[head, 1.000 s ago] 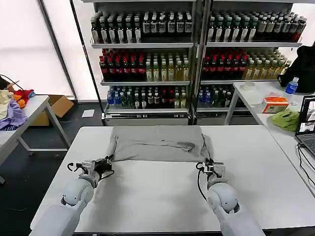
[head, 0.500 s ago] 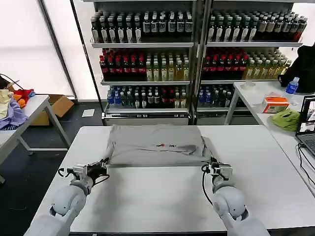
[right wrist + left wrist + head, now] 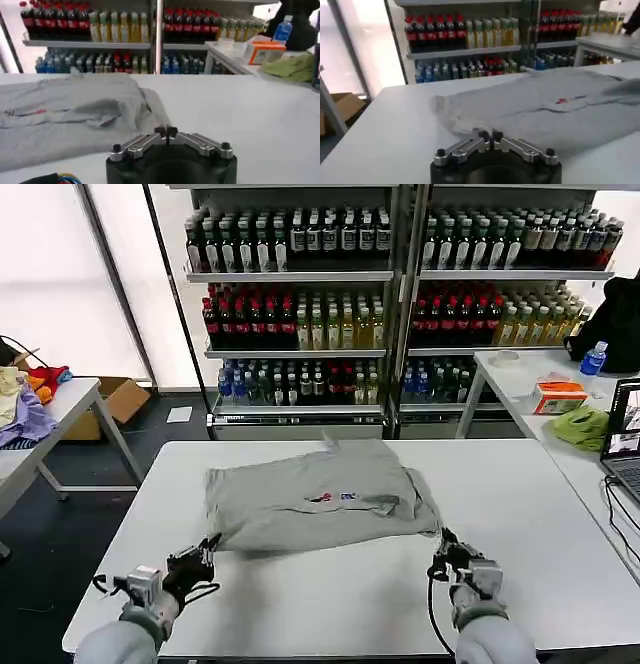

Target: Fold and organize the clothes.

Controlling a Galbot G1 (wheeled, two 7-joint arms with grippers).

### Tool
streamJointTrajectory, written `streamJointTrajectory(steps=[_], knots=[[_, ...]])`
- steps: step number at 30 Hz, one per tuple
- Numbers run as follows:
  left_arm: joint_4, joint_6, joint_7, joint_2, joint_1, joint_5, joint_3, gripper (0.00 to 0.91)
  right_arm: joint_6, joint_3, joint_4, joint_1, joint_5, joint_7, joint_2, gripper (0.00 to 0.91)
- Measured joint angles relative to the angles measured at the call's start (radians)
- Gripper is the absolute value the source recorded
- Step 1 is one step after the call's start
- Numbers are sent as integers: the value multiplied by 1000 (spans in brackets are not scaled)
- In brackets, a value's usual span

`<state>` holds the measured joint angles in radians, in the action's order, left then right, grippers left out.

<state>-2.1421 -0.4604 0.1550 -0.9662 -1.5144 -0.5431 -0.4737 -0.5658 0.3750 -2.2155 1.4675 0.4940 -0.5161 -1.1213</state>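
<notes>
Shirt (image 3: 320, 494) lies mid-table, folded, pulled nearer you than before. Your wrist views show the left gripper (image 3: 490, 135) and right gripper (image 3: 165, 131) pinched closed, still holding its near corners.

The light grey shirt (image 3: 315, 496) lies on the white desk (image 3: 540, 484) with its near edge held up, folded into a rough rectangle set slightly askew. A small red-and-blue chest print (image 3: 335, 497) faces up near its centre. The cloth is rumpled along the right edge.
</notes>
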Motion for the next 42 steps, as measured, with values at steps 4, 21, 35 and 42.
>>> streamJointTrajectory(steps=[4,21,35,42], knots=[[-37,3,-2,-8,-59,11,-13,10,9,22,-10,33,-2,11,4,0],[30,29,-40,-20,-59,32,-25,10,-2,-36,174,-163,-50,115,-30,907],[71,32,-48,-15,-50,32,-35,10,-4,-93,363,-307,-64,146,-70,584],[82,32,-50,-21,-43,33,-35,10,10,-103,420,-334,-62,158,-77,0]])
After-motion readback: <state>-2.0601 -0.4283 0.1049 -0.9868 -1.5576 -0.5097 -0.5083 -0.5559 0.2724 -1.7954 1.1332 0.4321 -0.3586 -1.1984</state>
